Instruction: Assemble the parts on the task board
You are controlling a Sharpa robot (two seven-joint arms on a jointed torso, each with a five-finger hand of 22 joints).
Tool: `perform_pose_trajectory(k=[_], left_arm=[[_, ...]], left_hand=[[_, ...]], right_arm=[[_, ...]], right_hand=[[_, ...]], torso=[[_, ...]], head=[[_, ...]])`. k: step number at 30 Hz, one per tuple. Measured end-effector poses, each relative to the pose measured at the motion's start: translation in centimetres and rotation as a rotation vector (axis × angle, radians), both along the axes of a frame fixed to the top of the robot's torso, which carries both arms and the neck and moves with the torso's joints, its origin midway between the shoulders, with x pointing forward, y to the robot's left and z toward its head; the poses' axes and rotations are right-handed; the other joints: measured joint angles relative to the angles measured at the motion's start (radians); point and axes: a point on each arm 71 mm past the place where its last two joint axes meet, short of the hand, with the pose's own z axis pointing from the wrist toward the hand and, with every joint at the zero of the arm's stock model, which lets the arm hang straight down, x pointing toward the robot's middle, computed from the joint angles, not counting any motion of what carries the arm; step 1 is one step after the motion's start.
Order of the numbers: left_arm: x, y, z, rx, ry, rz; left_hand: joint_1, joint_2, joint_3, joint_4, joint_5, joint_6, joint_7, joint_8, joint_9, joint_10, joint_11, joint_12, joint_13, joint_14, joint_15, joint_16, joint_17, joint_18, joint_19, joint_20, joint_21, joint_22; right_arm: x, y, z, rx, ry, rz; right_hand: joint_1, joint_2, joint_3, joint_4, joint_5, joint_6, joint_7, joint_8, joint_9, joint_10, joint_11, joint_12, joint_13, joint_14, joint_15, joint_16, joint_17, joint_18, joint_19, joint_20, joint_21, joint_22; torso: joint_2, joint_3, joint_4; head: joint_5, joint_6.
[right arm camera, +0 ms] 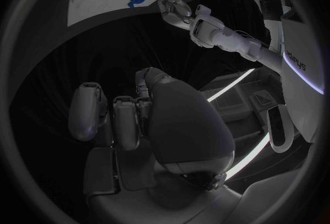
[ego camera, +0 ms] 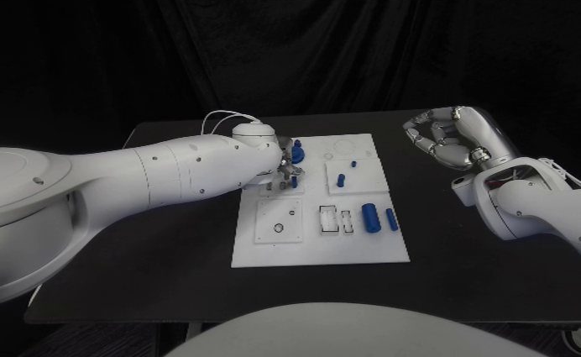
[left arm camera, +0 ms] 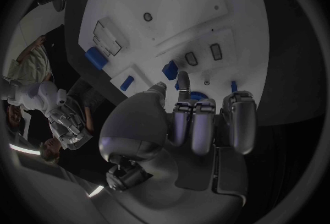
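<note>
Two silver hands divide the work: the left hand (ego camera: pixel 285 165) reaches over the far-left part of the white plastic task board (ego camera: pixel 317 252), fingers (left arm camera: pixel 184 87) touching, perhaps pinching, a rectangular blue block (ego camera: pixel 296 152), while the right hand (ego camera: pixel 446 136), fingers curled on nothing, waits right of the board above the black counter (ego camera: pixel 145 265).

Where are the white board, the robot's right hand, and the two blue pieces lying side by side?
task board (ego camera: pixel 317 252): head view, bare near edge of the plate.
right hand (ego camera: pixel 446 137): head view, middle of the curled silver hand.
two blue pieces (ego camera: pixel 370 217): head view, the left cylinder's middle.
</note>
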Motion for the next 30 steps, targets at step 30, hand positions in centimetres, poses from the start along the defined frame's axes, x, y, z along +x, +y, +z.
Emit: perform_pose_trajectory(k=[30], left_arm=[[-0.45,-0.10,-0.90,0.003,0.022,-0.005]], left_hand=[[0.000,0.000,0.007,-0.007,0.022,0.009,0.002,-0.052,0.001,0.000,0.000,0.000,0.000,0.000,0.000,0.000,0.000,0.000,-0.014,0.000,-0.016,0.000]], right_arm=[[0.07,-0.12,-0.07,-0.002,0.007,-0.006]], right_hand=[[0.000,0.000,0.006,0.000,0.000,0.000,0.000,0.000,-0.001,0.000,0.000,0.000,0.000,-0.003,-0.003,0.000,0.000,0.000,0.000,0.000,0.000,0.001]], torso=[[0.000,0.0013,-0.0012]], head=[[0.005,0.000]])
